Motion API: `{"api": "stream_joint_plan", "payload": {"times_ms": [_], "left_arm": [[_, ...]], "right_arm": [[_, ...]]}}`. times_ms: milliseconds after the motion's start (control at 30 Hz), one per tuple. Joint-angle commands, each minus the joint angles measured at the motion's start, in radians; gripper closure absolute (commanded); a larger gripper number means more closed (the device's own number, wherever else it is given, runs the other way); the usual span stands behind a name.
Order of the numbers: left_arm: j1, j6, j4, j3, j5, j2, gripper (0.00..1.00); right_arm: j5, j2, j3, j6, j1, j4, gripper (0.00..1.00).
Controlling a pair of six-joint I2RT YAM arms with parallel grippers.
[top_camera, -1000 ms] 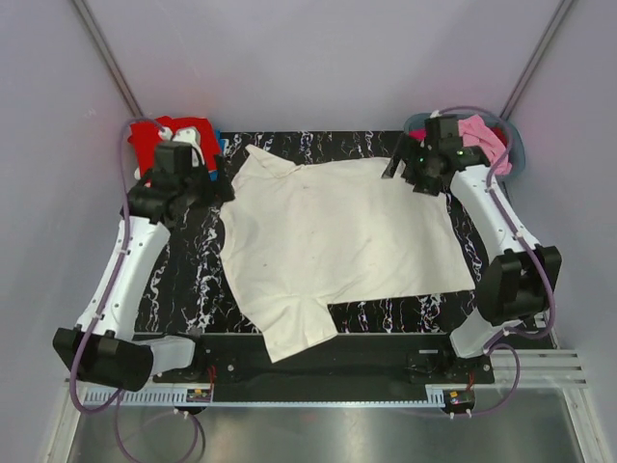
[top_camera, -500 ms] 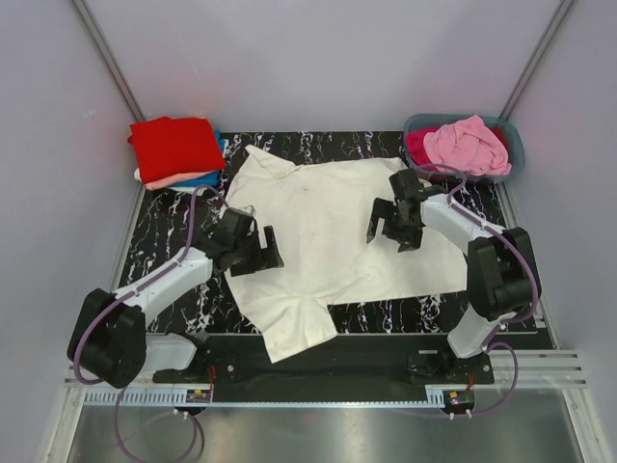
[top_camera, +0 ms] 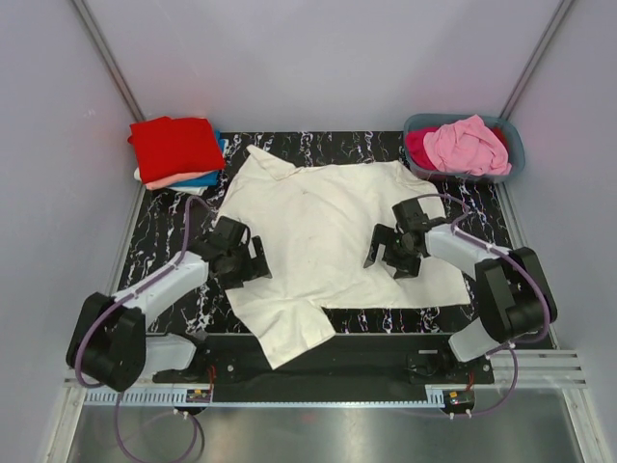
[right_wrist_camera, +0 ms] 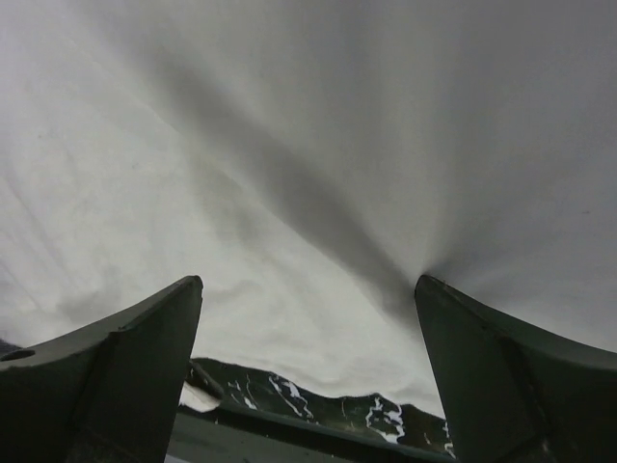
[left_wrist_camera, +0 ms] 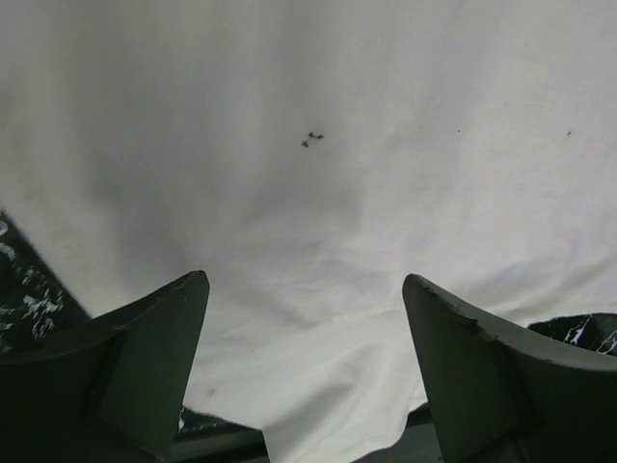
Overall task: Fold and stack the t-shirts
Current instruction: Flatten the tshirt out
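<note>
Both arms have pulled back from the far corners and now hang low over the large cream cloth t-shirt (top_camera: pixel 328 217), spread flat mid-table. The left gripper (top_camera: pixel 249 266) is at the shirt's left edge and the right gripper (top_camera: pixel 388 253) over its right half. Both have fingers apart and hold nothing. The bare black white-veined table (top_camera: pixel 164 241) shows along the left side. Far left is a folded red t-shirt (top_camera: pixel 174 145) atop a stack. Far right, a grey-blue plastic tub (top_camera: pixel 518 145) holds a crumpled pink t-shirt (top_camera: pixel 468 143).
</note>
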Motion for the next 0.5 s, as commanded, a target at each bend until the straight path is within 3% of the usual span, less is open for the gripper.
{"api": "stream_joint_plan", "payload": {"times_ms": [0, 67, 233, 367, 467], "left_arm": [[0.014, -0.025, -0.187, 0.031, -0.077, -0.184, 0.10], [0.021, -0.039, -0.273, 0.042, -0.129, -0.245, 0.07], [0.025, -0.056, -0.331, 0.068, -0.085, -0.356, 0.07], [0.025, -0.036, -0.427, 0.148, -0.109, -0.414, 0.09], [0.025, 0.033, -0.424, 0.237, -0.147, -0.433, 0.09]], "right_arm": [[-0.107, -0.117, -0.127, 0.093, 0.036, -0.029, 0.00], [-0.140, -0.210, -0.184, 0.116, 0.049, -0.034, 0.00], [-0.151, -0.364, -0.195, 0.144, 0.067, -0.130, 0.00], [-0.069, -0.418, -0.011, 0.104, 0.069, -0.242, 0.00], [-0.020, -0.351, 0.185, 0.040, 0.067, -0.264, 0.00]]}}
